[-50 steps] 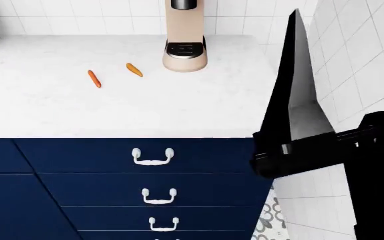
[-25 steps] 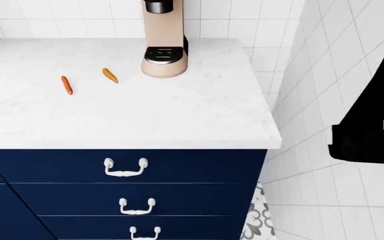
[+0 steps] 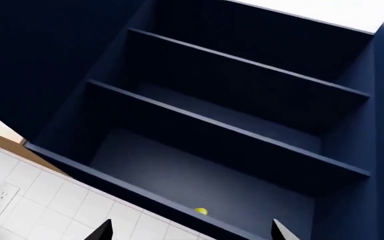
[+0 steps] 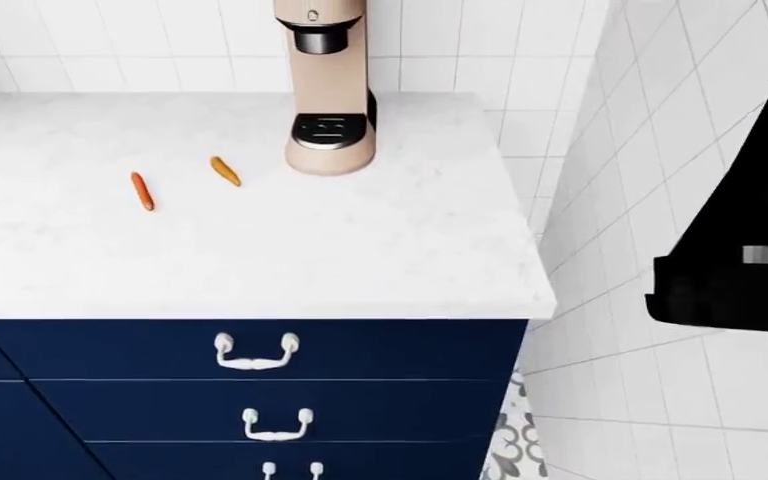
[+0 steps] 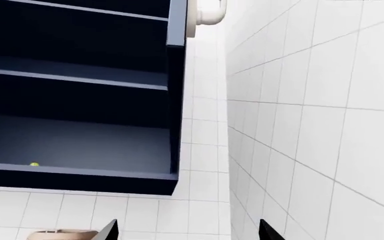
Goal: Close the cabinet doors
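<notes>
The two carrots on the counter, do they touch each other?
Apart. The head view shows bare white counter between the left carrot and the right carrot.

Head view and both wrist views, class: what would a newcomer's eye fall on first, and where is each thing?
The open navy cabinet with bare shelves stands out in both wrist views, a small yellow object near the front of its lowest shelf. In the head view, a tan coffee machine stands at the back of the white countertop, with two orange carrots lying to its left.

White marbled worktop (image 4: 291, 250), navy drawers (image 4: 357, 350) with white handles (image 4: 255, 352), two orange carrots (image 4: 141, 190), beige machine (image 4: 325, 90), navy cabinet (image 3: 232, 125).
</notes>
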